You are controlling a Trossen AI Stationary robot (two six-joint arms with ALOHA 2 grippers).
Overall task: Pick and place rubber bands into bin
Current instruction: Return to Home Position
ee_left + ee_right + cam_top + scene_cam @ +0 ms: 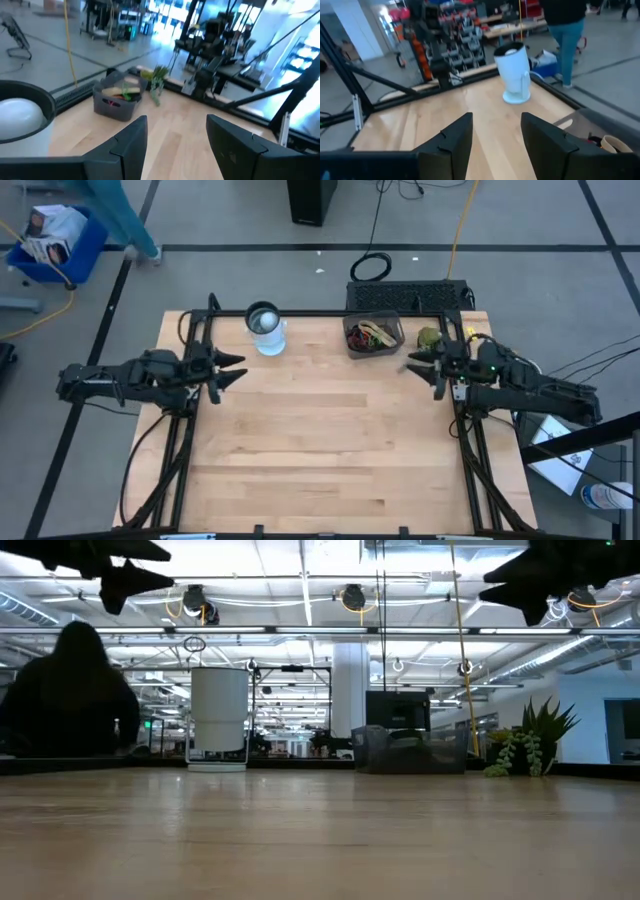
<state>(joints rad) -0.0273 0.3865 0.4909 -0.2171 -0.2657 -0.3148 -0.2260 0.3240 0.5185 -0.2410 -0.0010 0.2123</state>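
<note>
The smoky-grey bin (374, 335) stands at the table's far edge, right of centre, with orange-red, green and tan rubber bands (368, 333) lying inside it. It also shows in the left wrist view (120, 100) and the low view (410, 750). My left gripper (235, 370) is open and empty above the table's left side, its fingers pointing right (175, 125). My right gripper (415, 365) is open and empty, raised just near-right of the bin, its fingers pointing left (496, 122). In the low view both grippers show high above the tabletop.
A white round cup (265, 330) stands at the far edge, left of the bin. A small green plant (430, 338) sits right of the bin. A person (120, 215) stands beyond the table's far left, near a blue crate (50, 245).
</note>
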